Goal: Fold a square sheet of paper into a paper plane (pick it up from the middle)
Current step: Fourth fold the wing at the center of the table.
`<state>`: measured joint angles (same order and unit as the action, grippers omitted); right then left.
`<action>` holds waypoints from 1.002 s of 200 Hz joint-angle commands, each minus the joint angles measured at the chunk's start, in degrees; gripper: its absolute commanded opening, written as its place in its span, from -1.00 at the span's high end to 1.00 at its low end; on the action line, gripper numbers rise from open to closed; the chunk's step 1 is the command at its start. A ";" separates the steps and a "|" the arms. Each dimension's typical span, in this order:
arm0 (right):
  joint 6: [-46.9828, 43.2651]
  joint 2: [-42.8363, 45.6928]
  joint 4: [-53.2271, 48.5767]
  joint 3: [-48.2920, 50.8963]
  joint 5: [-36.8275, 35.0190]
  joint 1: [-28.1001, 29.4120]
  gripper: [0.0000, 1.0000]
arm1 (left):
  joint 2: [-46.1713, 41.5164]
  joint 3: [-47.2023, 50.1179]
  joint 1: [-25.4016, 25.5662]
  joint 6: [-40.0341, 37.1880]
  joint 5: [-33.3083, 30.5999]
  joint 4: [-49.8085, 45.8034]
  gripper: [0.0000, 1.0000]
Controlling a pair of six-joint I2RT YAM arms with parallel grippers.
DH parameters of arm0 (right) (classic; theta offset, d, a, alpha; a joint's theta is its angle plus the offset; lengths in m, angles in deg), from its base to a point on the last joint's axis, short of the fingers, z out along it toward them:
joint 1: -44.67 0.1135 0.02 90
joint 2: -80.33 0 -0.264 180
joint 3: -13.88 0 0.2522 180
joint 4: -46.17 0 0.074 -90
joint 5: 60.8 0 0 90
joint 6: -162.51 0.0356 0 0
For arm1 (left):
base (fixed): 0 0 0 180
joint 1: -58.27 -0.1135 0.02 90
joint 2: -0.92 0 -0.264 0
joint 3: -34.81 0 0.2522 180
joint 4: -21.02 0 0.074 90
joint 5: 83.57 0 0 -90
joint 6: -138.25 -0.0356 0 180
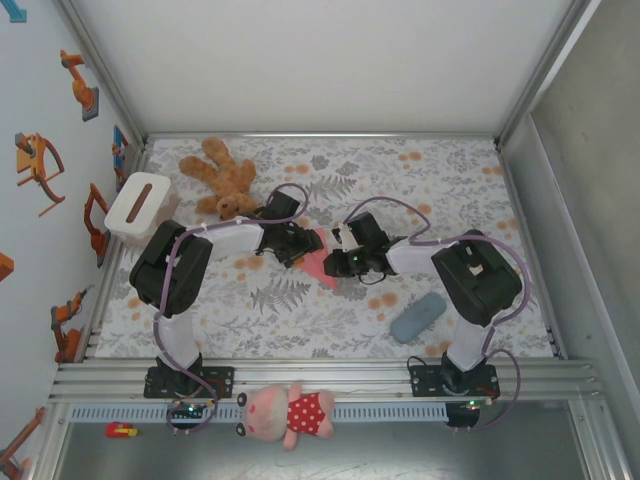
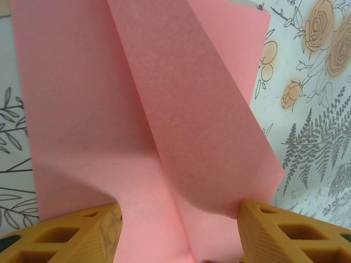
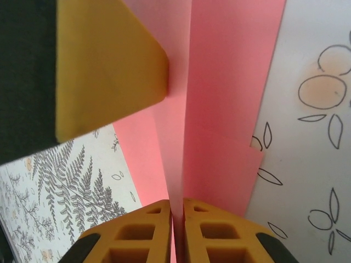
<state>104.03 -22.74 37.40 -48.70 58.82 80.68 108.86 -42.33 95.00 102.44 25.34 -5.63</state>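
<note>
The paper [image 1: 322, 258] lies in the middle of the top view, on the flowered desk [image 1: 450, 180], between the tips of the left arm [image 1: 215, 240] and the right arm [image 1: 420, 255]. It is not a flat square any more. In the left wrist view the paper [image 2: 137, 137] fills the left and middle of the frame, and a long flap runs slanted from the top centre down to the lower right. In the right wrist view the paper [image 3: 230, 109] shows a thin ridge that stands up along its middle line.

The right jaws are together at the bottom centre of their view, clamped on this ridge of the paper. The left jaws are apart at the two bottom corners of their view. The paper passes between them, and the slanted flap touches the one at the lower right.

I judge that the folding is well begun and the step in hand is to form or sharpen the centre crease, with one side flap already turned over. The plane is not finished.

The next move, I think, calls for the right jaws to hold the ridge firm while the left jaws close or press the flap flat. The paper is thin, so a strong pull may tear it or shift the edges out of line.
</note>
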 commanded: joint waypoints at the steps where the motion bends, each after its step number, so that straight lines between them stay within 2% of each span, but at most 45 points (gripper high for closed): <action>1: 0.31 -0.73 0.97 -0.07 1.13 -0.59 0.74 | 3.64 2.22 1.11 -0.99 -0.71 -8.72 -0.19; 38: 0.34 -1.00 1.17 0.31 1.49 -0.82 0.74 | 3.35 1.99 1.08 -1.03 -0.51 -8.87 -0.19; 80: 1.03 -1.68 2.25 1.07 4.02 -1.72 0.86 | 1.02 0.61 1.11 -1.45 -0.07 -8.78 -0.19; 126: 3.85 -2.84 6.01 3.68 7.08 -3.52 0.89 | -5.38 -1.38 1.33 -2.20 0.46 -3.03 -0.28; 161: 4.73 -2.93 6.92 4.17 8.15 -4.37 0.90 | -8.25 1.23 1.14 -2.09 0.50 2.26 -0.28; 181: 4.96 -3.15 7.30 4.25 8.58 -4.65 0.89 | -8.71 2.74 0.84 -2.05 1.62 5.74 -0.20; 200: 5.37 -3.35 7.92 4.43 9.19 -4.98 0.89 | -8.16 4.11 0.58 -1.82 3.65 9.48 -0.03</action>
<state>108.21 -24.73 44.29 -45.33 66.82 76.37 101.03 -40.58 96.05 101.50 26.22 -1.23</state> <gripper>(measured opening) 0.053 0.562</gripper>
